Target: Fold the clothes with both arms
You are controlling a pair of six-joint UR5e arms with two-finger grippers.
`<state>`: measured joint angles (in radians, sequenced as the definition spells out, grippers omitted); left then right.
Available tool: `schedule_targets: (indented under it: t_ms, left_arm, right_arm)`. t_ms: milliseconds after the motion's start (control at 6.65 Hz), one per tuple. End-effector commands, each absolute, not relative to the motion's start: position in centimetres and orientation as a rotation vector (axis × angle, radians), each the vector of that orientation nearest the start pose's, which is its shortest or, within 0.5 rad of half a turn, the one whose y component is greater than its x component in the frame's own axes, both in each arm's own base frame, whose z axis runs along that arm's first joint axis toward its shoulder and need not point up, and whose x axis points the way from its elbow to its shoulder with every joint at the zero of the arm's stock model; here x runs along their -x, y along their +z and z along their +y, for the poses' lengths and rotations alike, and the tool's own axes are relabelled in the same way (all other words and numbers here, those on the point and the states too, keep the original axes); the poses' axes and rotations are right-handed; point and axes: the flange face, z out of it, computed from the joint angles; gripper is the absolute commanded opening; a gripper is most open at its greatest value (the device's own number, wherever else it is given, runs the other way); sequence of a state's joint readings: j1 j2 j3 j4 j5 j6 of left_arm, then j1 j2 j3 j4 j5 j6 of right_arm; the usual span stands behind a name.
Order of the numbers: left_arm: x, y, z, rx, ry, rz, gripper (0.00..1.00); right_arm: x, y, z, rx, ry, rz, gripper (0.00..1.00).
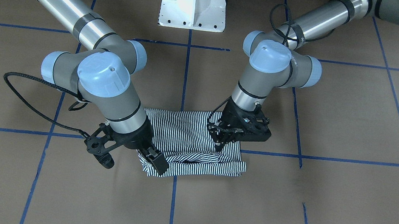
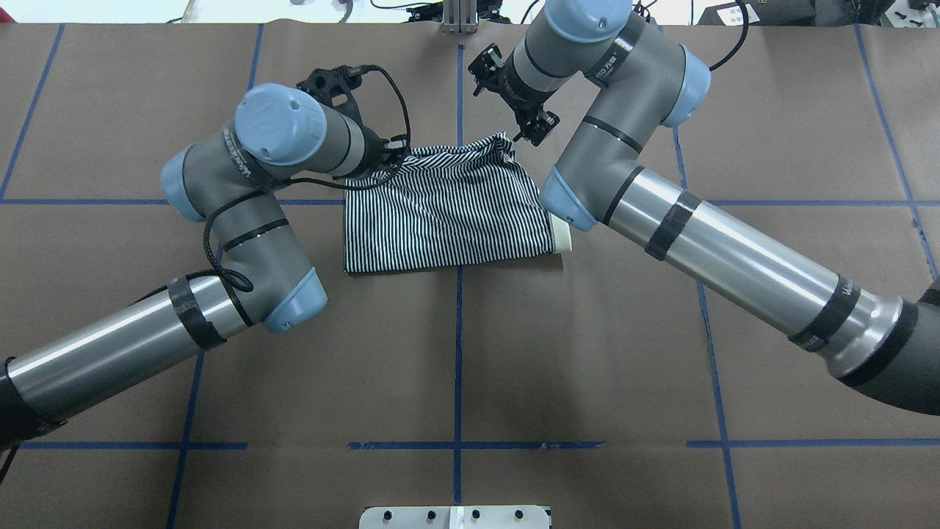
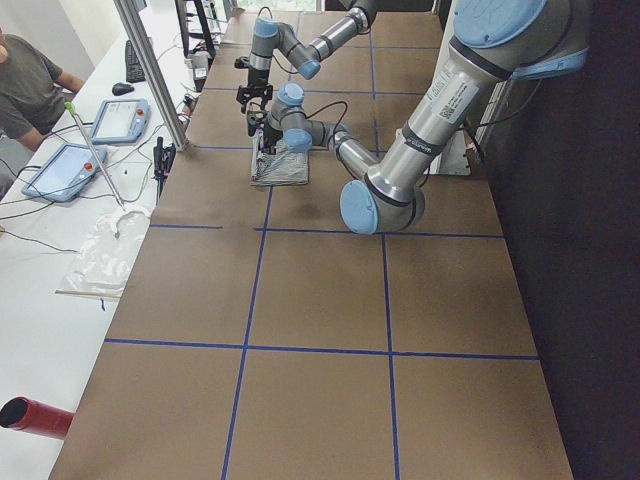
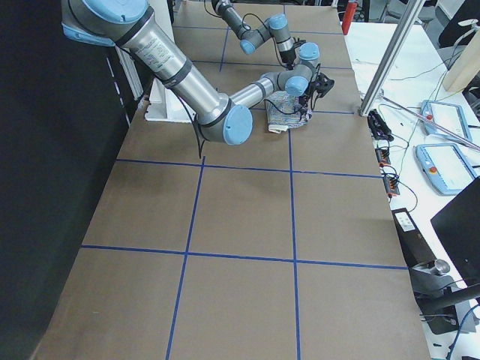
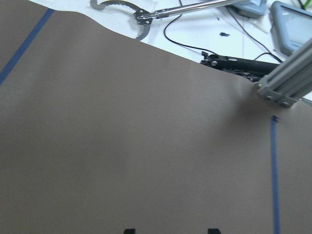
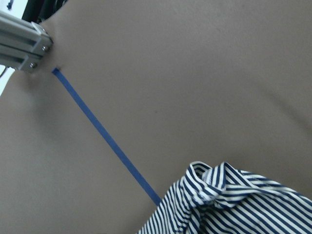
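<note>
Looks like a late fold: the striped polo shirt (image 2: pixel 448 213) is already a compact rectangle on the table (image 2: pixel 455 367), on the centre line, far half from the base, cream collar (image 2: pixel 562 239) poking out at the near right. Left gripper (image 1: pixel 220 145) hangs over the shirt's left side toward the far edge, jaws apart, bare paper between the fingertips (image 5: pixel 129 230), holding nothing. Right gripper (image 1: pixel 157 162) is at the rumpled far-right corner; can't tell if it's clamped. Next move, I'd guess: both pinch the far edge and carry it level toward the base. Plenty of bare table that way; aluminium post (image 5: pixel 285 83) and table edge sit close behind
</note>
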<state>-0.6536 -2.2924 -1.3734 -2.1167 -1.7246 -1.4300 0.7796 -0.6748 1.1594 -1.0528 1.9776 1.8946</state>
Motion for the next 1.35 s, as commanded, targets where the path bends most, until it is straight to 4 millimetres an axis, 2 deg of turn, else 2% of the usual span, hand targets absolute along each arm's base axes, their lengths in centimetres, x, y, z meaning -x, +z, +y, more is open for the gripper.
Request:
schedule_targets:
  t_ms: [0,150,451,601,751,902,1052,1202]
  left_arm:
    - [-55.1,25.2,-53.3,-0.276,-0.349,1.027,0.0]
    - [-55.5,25.8,-53.6,-0.285,-0.33,1.01,0.0]
    - [-55.3,26.5,-54.7,-0.327,-0.322,0.985,0.0]
    - [-54.8,27.1,-55.6,-0.335,-0.327,0.974,0.0]
    - [-55.0,28.0,-57.1,-0.355,-0.326,0.977,0.0]
    - [-56.3,27.9,-59.5,-0.364,-0.335,0.975,0.0]
    - [-55.1,27.3,-62.4,-0.404,-0.328,0.967,0.0]
    - [-53.2,27.7,-64.8,-0.442,-0.34,0.973,0.0]
  right_arm:
    - [55.3,22.2,-58.3,0.136,0.728,-1.066,0.01]
    - [56.2,22.6,-57.8,0.12,0.698,-1.055,0.0]
    - [58.1,24.9,-57.1,0.06,0.658,-1.006,0.0]
    - [58.2,24.7,-57.2,0.058,0.654,-1.007,0.0]
    - [59.1,25.6,-58.1,0.038,0.656,-0.978,0.0]
    - [60.0,24.3,-59.7,0.018,0.663,-0.967,0.0]
    - [59.5,23.3,-62.5,-0.001,0.673,-0.953,0.0]
    - [59.2,22.5,-65.1,-0.018,0.692,-0.96,0.0]
